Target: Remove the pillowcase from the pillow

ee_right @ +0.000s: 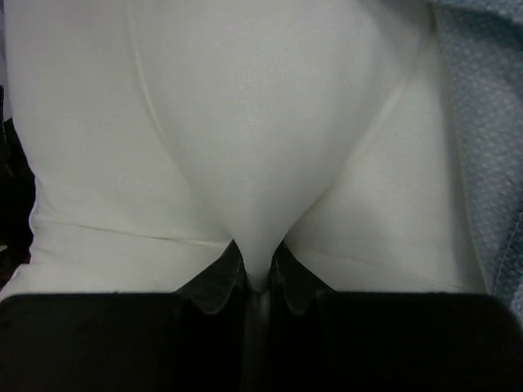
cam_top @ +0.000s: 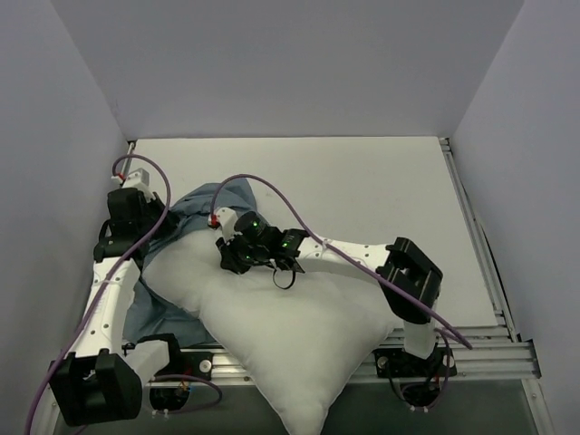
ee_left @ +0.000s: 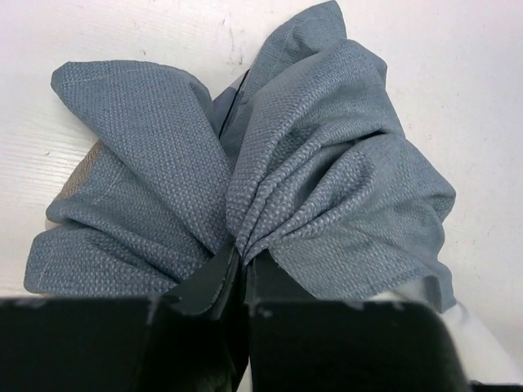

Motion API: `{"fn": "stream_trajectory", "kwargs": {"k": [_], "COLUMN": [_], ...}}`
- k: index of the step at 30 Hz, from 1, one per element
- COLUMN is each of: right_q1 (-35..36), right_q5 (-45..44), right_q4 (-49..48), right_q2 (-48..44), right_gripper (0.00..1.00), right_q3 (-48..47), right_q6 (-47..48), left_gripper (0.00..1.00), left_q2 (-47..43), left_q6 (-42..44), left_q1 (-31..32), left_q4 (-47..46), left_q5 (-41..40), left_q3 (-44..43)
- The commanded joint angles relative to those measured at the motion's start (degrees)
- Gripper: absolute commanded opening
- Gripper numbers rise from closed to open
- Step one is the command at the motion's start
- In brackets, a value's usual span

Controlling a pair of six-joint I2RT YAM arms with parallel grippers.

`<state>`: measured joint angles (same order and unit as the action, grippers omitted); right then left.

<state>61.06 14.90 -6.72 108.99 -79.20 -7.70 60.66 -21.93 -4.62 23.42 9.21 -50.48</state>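
left jaws clenched on a gathered fold of the pillowcase (ee_left: 310,163), bunched at the left of the bench (cam_top: 381,181). right jaws pinch the top skin of the pillow (ee_right: 245,122), lying mid-bench. both look soft, light and limp: hold bunched folds, not flat cloth.

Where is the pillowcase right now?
The pillowcase lies bunched on the table's left in the top view, partly under the white pillow, pinched by the left pincer.
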Motion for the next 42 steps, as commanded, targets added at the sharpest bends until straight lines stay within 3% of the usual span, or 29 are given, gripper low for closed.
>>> {"fn": "stream_trajectory", "kwargs": {"k": [1,8,12,15,20,23,28,36,42], "right_q1": [0.11,0.03,0.20,-0.32,-7.78,-13.48,-16.23,-21.94,-24.05], "right_q5": [2.07,2.06,7.68,5.42,2.86,2.95,2.87,-10.05,-19.89], "right_q4": [16.47,26.13,28.43,29.13,30.01,30.19,27.29,21.75,23.95], "right_q2": [-2.62,-18.36,-29.41,-37.06,-44.99,-46.41,-49.31,-50.37,-45.71], "right_gripper": [0.00,0.00,0.00,0.00,0.00,0.00,0.00,0.00,0.00], "right_q3": [10.19,16.00,17.76,17.33,14.26,12.85,10.21,2.75,-7.72], "right_q6": [3.39,5.85,8.66,7.97,7.70,7.88,7.80,2.52,3.04], "left_gripper": [0.05,0.02,0.02,0.02,0.02,0.02,0.02,0.02,0.02], "left_q2": [0.24,5.60,9.29,13.59,20.89,25.02,28.54,25.65,21.52], "left_q6": [0.23,-2.06,-4.25,-5.57,-6.10,-6.02,-5.93,-5.23,-4.79], "left_q1": [-0.91,-3.11,-4.43,-5.57,-6.80,-7.77,-7.95,-7.86,-7.86], "left_q4": [-1.01,-1.18,-3.90,-5.31,-6.98,-6.46,-6.72,-6.02,-4.88], "left_q5": [-0.59,-6.48,-8.68,-10.35,-11.76,-11.50,-9.92,-8.42,-8.25], "left_q3": [-2.51,-8.66,-10.60,-12.62,-14.82,-15.61,-14.21,-15.00,-17.36]}}
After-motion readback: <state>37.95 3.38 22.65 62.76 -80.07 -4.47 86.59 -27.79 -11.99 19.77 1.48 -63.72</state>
